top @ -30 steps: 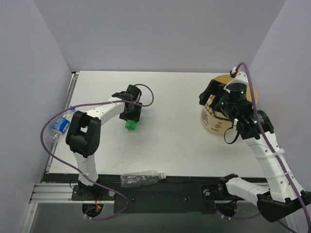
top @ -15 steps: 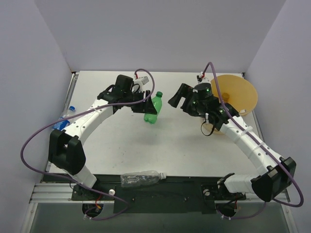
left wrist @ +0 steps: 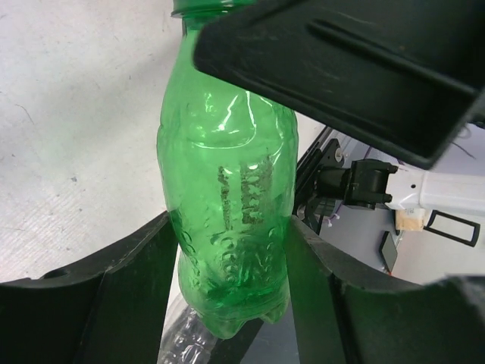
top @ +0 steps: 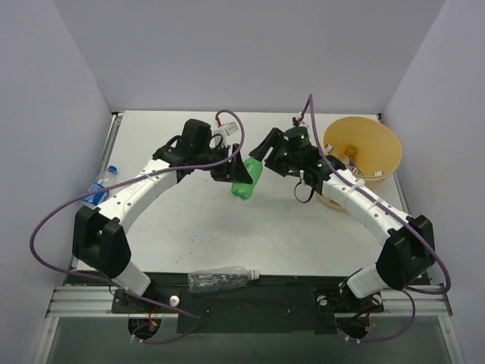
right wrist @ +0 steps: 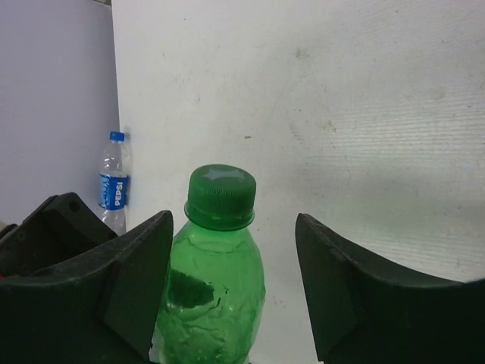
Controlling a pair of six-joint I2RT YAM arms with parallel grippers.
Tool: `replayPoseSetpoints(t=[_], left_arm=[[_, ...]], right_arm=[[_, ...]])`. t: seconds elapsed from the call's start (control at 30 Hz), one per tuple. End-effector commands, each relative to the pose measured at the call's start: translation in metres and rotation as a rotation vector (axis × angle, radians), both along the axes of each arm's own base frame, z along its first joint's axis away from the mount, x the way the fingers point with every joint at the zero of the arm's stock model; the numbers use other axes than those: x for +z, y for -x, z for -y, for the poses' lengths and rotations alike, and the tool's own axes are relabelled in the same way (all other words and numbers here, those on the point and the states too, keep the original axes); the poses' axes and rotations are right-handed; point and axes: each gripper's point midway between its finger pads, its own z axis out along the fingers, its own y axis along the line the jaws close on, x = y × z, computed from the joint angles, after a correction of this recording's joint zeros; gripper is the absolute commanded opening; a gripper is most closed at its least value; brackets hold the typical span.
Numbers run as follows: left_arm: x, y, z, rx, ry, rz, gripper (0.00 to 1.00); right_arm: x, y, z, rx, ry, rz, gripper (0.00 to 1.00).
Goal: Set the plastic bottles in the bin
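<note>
My left gripper (top: 241,174) is shut on the green bottle (top: 245,182) and holds it tilted above the middle of the table. In the left wrist view the bottle (left wrist: 227,220) sits tight between both fingers. My right gripper (top: 260,152) is open, its jaws either side of the bottle's cap end; in the right wrist view (right wrist: 233,227) the cap (right wrist: 220,196) stands between the spread fingers, with a gap on the right. The tan bin (top: 365,133) stands at the far right. A Pepsi bottle (top: 97,192) lies at the table's left edge and a clear bottle (top: 220,278) at the near edge.
A small orange thing (top: 351,150) lies inside the bin. Grey walls close in the table on the left, back and right. The Pepsi bottle also shows in the right wrist view (right wrist: 114,182). Purple cables loop off both arms.
My left gripper has lifted the green bottle off the table and carried it right. My right arm has swung left from over the bin to the bottle's cap.
</note>
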Motion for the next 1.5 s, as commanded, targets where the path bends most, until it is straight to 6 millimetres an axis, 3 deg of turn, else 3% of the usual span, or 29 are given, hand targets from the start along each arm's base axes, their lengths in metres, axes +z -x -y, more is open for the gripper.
replayPoseSetpoints(t=[0.0,0.17,0.23,0.27,0.3,0.43,0.53,0.63,0.77,0.83,0.87,0.9,1.1,1.17,1.2,1.27,1.47], left_arm=[[0.036,0.009,0.006,-0.041,0.094,0.086,0.52],[0.039,0.019,0.006,-0.060,0.101,0.092,0.55],[0.041,0.025,0.005,-0.075,0.108,0.089,0.71],[0.043,0.026,0.005,-0.075,0.108,0.090,0.85],[0.043,0.027,0.004,-0.075,0.103,0.086,0.91],[0.045,0.031,-0.003,-0.060,0.078,0.099,0.96],[0.041,0.037,-0.010,-0.053,0.043,0.102,0.96],[0.020,0.047,-0.021,-0.047,-0.063,0.105,0.96],[-0.007,0.077,-0.026,-0.088,-0.192,0.106,0.96],[-0.015,0.094,-0.024,-0.129,-0.255,0.126,0.96],[-0.020,0.108,-0.020,-0.170,-0.286,0.134,0.96],[-0.024,0.110,-0.022,-0.168,-0.318,0.147,0.96],[-0.053,0.143,-0.009,-0.286,-0.421,0.174,0.94],[-0.061,0.152,-0.002,-0.333,-0.460,0.185,0.94],[-0.065,0.163,0.000,-0.384,-0.486,0.193,0.94],[-0.074,0.171,0.004,-0.440,-0.563,0.223,0.94],[-0.113,0.187,0.005,-0.586,-0.783,0.263,0.85]], right_arm=[[0.017,-0.018,-0.009,-0.029,-0.068,0.057,0.55],[0.026,-0.024,-0.008,-0.015,-0.076,0.066,0.20],[0.035,-0.027,0.000,-0.022,-0.050,0.078,0.09],[0.036,-0.029,0.005,-0.026,-0.034,0.084,0.06],[0.043,-0.030,0.010,-0.033,-0.031,0.092,0.03],[0.065,-0.038,0.047,-0.103,-0.017,0.137,0.00],[0.086,-0.043,0.091,-0.192,0.029,0.193,0.00],[0.112,-0.035,0.139,-0.300,0.112,0.258,0.00],[0.131,-0.025,0.217,-0.499,0.212,0.293,0.00],[0.133,-0.020,0.255,-0.600,0.233,0.288,0.00],[0.132,-0.020,0.263,-0.617,0.223,0.283,0.00],[0.129,-0.019,0.286,-0.680,0.220,0.268,0.00],[0.112,-0.023,0.333,-0.808,0.246,0.219,0.00],[0.105,-0.024,0.344,-0.847,0.282,0.200,0.17],[0.100,-0.024,0.351,-0.878,0.309,0.179,0.45],[0.099,-0.022,0.356,-0.893,0.337,0.159,0.68],[0.113,-0.009,0.350,-0.873,0.319,0.201,0.73]])
